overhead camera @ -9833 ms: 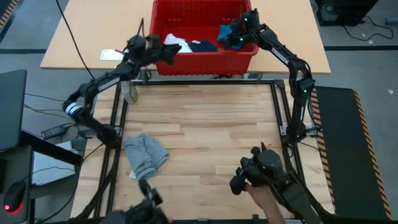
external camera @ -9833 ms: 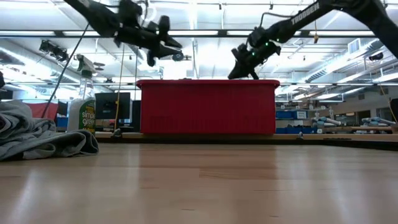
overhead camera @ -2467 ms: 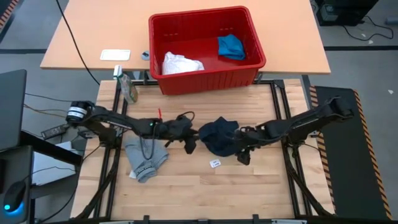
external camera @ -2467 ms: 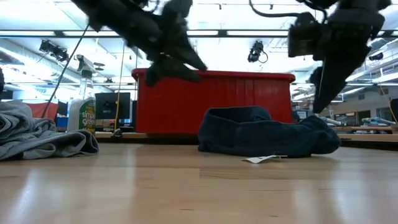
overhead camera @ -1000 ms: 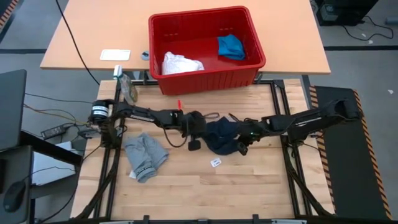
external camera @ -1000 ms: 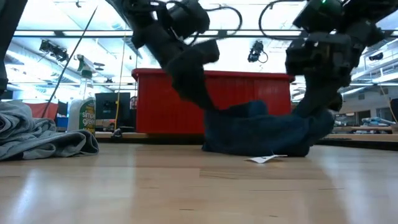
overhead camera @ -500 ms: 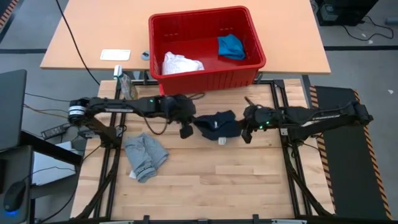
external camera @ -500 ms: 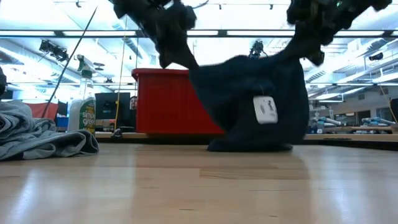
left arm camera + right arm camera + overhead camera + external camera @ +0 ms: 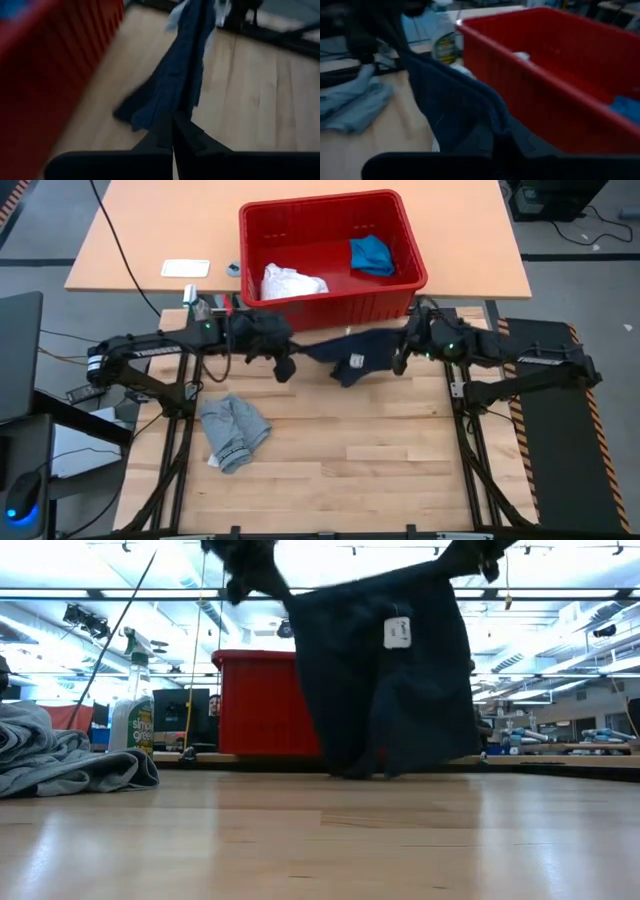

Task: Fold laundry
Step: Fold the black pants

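The near half of the wooden surface (image 9: 330, 470) lies bare from its middle to its right edge, giving open passage there. The grey T-shirt (image 9: 233, 430) lies crumpled at the near left. Along the far edge, the navy garment (image 9: 350, 356) hangs stretched between the left gripper (image 9: 283, 366) and right gripper (image 9: 405, 352), its lower hem touching the surface. Just behind it stands the red basket (image 9: 330, 302), with a spray bottle (image 9: 130, 720) at far left.

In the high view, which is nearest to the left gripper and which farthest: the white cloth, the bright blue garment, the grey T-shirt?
Measured from the left gripper:
1. The white cloth, inside the red plastic basket, on its left side.
2. The grey T-shirt, on the wooden table, toward the near left.
3. The bright blue garment, in the basket's far right corner.
The first two are close.
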